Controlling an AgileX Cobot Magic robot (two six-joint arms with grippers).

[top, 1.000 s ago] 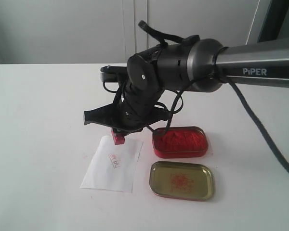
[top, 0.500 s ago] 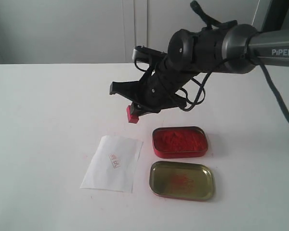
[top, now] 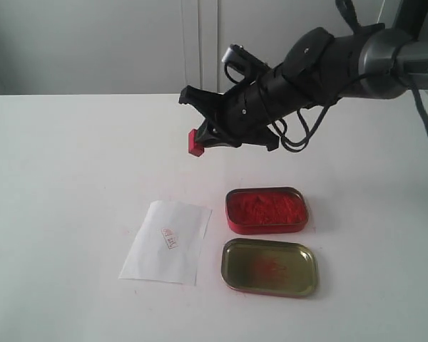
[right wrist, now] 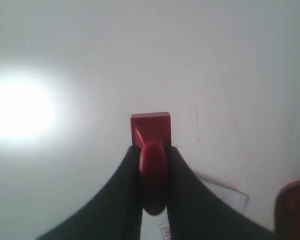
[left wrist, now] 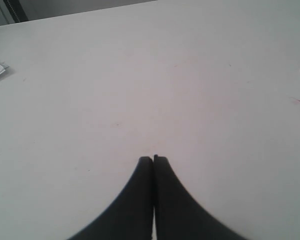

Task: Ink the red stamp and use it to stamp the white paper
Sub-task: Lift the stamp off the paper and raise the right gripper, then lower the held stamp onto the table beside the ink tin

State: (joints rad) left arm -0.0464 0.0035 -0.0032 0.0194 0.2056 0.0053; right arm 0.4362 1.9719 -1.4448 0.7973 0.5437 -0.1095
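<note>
My right gripper is shut on the red stamp, holding it in the air above the table, behind the white paper. In the right wrist view the stamp sits with its handle pinched between the dark fingers, its square base past the tips. The paper lies flat and bears a small red imprint. A corner of the paper shows below the fingers. My left gripper is shut on nothing over bare table; it does not show in the exterior view.
An open tin of red ink sits right of the paper. Its empty gold lid lies in front of it, stained red inside. The white table stretches to the left. A wall stands behind.
The right arm has risen and pulled back and to the right, carrying the stamp up off the paper. A red imprint stays on the sheet.
</note>
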